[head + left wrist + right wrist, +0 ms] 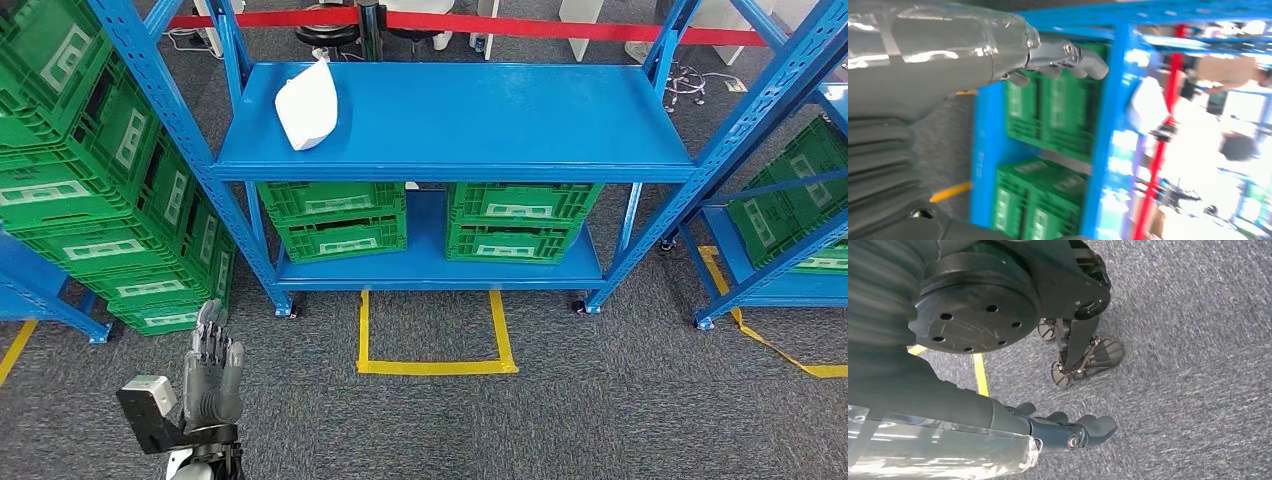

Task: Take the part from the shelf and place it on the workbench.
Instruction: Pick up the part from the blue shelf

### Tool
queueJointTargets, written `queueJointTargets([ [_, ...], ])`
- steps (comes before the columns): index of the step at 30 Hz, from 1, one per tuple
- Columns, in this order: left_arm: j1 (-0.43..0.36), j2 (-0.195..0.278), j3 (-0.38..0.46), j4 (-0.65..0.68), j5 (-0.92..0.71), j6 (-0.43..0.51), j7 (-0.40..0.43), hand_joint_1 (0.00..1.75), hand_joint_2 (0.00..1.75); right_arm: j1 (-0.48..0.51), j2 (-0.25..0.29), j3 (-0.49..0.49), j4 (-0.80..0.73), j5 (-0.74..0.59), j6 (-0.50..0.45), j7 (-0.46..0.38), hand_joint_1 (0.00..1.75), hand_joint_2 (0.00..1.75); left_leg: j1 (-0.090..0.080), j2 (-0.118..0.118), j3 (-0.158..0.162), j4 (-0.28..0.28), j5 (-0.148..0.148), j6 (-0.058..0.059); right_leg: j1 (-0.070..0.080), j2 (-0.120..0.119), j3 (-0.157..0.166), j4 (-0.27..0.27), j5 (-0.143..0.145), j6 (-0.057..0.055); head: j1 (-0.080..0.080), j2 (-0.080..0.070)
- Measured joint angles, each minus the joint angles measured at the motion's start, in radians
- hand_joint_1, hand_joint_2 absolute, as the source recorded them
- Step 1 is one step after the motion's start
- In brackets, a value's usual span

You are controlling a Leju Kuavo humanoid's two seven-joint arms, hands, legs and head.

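The part [308, 103] is a white, rounded shell lying at the left end of the blue rack's top shelf [480, 130]. My left hand [212, 365] is raised at the lower left of the head view, fingers straight and apart, holding nothing, well short of the rack and below the shelf. In the left wrist view that hand [998, 45] points toward the rack, and the part [1148, 105] is a blurred white shape beyond the top shelf's blue front edge. My right hand [1063, 432] hangs over the grey carpet, fingers loosely bent, with nothing in it.
Two stacks of green crates [345, 220] [520, 222] stand on the rack's lower shelf with a gap between them. A tall stack of green crates [100, 180] stands on the left and another rack [800, 190] on the right. A yellow tape square [435, 367] marks the carpet before the rack. A red barrier [560, 24] runs behind.
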Motion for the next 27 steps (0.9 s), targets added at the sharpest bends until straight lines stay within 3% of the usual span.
queueJointTargets([
  [9,0.011,0.013,-0.046,-0.119,-0.138,0.06,0.004,0.0,0.0,-0.002,0.012,0.005,0.003,0.021,0.002,-0.004,0.0,1.75,0.0,0.004,0.0,0.0,0.0,0.0,0.0,0.002,0.0,0.0,0.0,0.0,0.0,0.0],
  [21,0.024,0.021,-0.107,-0.182,-0.165,0.09,0.001,0.0,0.0,-0.021,0.01,0.014,0.003,0.052,-0.009,-0.047,0.0,1.75,0.0,0.007,0.001,0.0,-0.001,0.0,0.0,0.004,-0.001,0.0,0.0,0.0,0.0,0.0],
  [27,0.024,0.023,-0.126,-0.198,-0.09,0.03,-0.018,0.0,0.0,-0.015,0.011,0.021,0.003,0.028,-0.031,-0.068,0.0,1.75,0.0,0.004,0.0,0.0,-0.001,0.0,0.0,0.004,-0.001,0.0,0.0,0.0,0.0,0.0],
])
